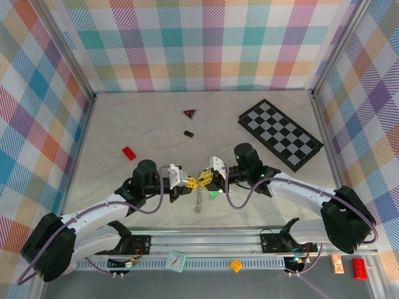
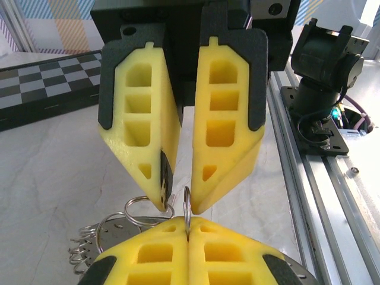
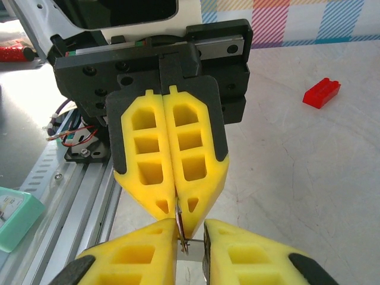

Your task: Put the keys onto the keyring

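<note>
The left gripper (image 2: 187, 228) is clamped tight on the keyring (image 2: 187, 206): a thin wire edge stands up out of the seam between its 2 pads. The right gripper (image 2: 181, 203) faces it tip to tip, its jaws narrow but with a gap showing. The wire sits inside that gap, and I cannot tell whether either right pad presses it. The 2 grippers meet above the table (image 1: 137, 124), near its front edge and midway between the arms.

The step in hand, as I judge it, is for the right gripper to take the ring beside the left's grip so the coil can be worked. To do it well:
- Close on the wire only, just clear of the left pads.
- Leave the side loop (image 2: 142, 208) out of the pinch.
- Close slowly, since thin wire can twist or slip flat between soft pads.
- The left grip should not loosen.

From the left wrist the held ring is seen edge-on, its plane in line with the pad seam. The keys (image 1: 198, 203) trail from the grip as 1 strand. Its long axis runs towards the near edge, across the line joining the grippers.
</note>
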### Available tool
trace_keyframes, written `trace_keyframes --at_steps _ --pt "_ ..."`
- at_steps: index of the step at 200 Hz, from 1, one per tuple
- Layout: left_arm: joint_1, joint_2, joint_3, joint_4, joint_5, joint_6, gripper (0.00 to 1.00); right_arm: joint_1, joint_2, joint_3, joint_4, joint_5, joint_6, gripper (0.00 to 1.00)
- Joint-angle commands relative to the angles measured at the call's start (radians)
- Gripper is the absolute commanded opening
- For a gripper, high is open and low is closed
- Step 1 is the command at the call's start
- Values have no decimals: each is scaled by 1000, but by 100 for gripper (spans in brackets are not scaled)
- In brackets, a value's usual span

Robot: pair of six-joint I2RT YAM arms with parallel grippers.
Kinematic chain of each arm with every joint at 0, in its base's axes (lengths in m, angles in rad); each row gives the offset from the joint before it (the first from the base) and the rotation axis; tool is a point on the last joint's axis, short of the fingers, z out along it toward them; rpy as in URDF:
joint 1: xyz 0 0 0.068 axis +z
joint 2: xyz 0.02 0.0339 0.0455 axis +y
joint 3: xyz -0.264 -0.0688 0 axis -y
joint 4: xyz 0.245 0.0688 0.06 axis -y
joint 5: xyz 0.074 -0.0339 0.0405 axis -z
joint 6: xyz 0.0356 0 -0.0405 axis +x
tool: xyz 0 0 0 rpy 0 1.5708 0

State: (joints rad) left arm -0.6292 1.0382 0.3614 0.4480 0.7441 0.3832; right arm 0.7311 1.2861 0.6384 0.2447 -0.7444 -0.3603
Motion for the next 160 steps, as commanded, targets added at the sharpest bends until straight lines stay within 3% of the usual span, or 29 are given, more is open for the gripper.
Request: trace_keyframes --at_steps 1,53,78,96,117,134,160 --pt "3 -7 -9 69 47 11 0 7 10 26 8 -38 -27 19" --pt "3 -6 -12 73 50 10 0 6 -2 9 -17 -31 -42 20" --pt "3 -6 -12 78 53 8 0 6 5 10 -14 -34 -42 13" --pt "3 -9 -13 84 50 5 0 7 11 17 -20 -44 -46 0" --pt "3 -12 -9 75 12 -12 0 6 9 29 -49 -52 -65 0" --pt "3 -28 7 10 -45 -18 16 7 -6 52 -123 -34 -106 0" --pt "-5 -53 43 -111 -91 7 22 8 -23 105 -282 4 -190 0"
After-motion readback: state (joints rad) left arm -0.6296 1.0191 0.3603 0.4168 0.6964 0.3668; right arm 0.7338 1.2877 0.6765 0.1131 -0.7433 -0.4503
